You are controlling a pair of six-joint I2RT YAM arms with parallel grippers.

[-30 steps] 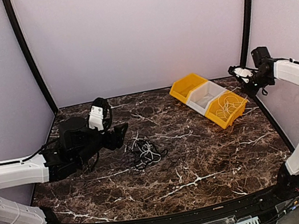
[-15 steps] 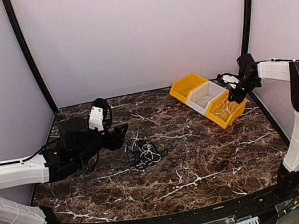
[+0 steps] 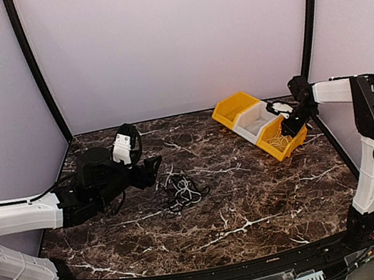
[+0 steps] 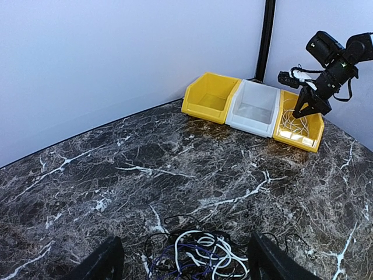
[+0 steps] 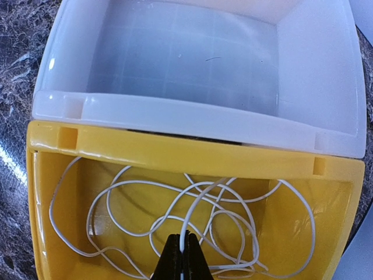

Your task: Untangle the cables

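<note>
The clump of cables [image 3: 181,189] lies on the marble table [image 3: 257,207], left of its middle, just ahead of the left gripper [image 3: 151,169] and slightly toward the near edge. That gripper is held high with its jaws spread wide and nothing between them. Its wrist view shows the clump at the bottom of the frame between the 2 fingers [image 4: 100,263], white loops in the middle and dark cords around them. The clump is a compact heap with no clear long axis, though a few thin strands trail off toward the far side. The right gripper [image 3: 290,122] is well apart from it, over the yellow bin [image 5: 175,153] that stands beside the white bin [image 5: 175,111] at the far right. Its jaws are pinched tight on 1 strand of the white cable [image 5: 125,186], which is coiled loosely inside that bin. The left arm is plainly the nearer to the tangle. The coming move likely turns on a forward and downward reach, then a pinch on an outer strand.
</note>
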